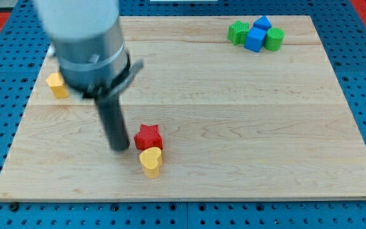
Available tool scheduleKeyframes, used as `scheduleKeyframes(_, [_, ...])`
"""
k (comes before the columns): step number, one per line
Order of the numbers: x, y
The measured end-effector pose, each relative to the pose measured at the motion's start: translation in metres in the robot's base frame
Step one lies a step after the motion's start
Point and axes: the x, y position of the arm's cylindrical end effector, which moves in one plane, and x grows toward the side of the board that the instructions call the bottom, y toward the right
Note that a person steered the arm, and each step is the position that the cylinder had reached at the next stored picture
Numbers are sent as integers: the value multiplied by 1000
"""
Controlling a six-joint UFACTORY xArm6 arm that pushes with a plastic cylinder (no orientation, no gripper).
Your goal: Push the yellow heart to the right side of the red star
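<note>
The red star [148, 136] lies on the wooden board, left of centre toward the view's bottom. The yellow heart [150, 161] sits just below it, touching its lower edge. My tip [119, 148] is the lower end of the dark rod, down on the board just left of the red star and up-left of the yellow heart, a short gap from both.
A yellow block [57, 84] sits near the board's left edge, partly behind the arm's grey body [84, 44]. At the top right is a cluster: a green block [237, 32], a blue block [257, 37], a smaller blue block [262, 23] and a green cylinder [274, 39].
</note>
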Motion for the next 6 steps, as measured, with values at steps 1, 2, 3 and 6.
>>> scheduleKeyframes(1, [54, -3])
scheduleKeyframes(2, [38, 42])
scheduleKeyframes(3, [12, 71])
scheduleKeyframes(6, [15, 112])
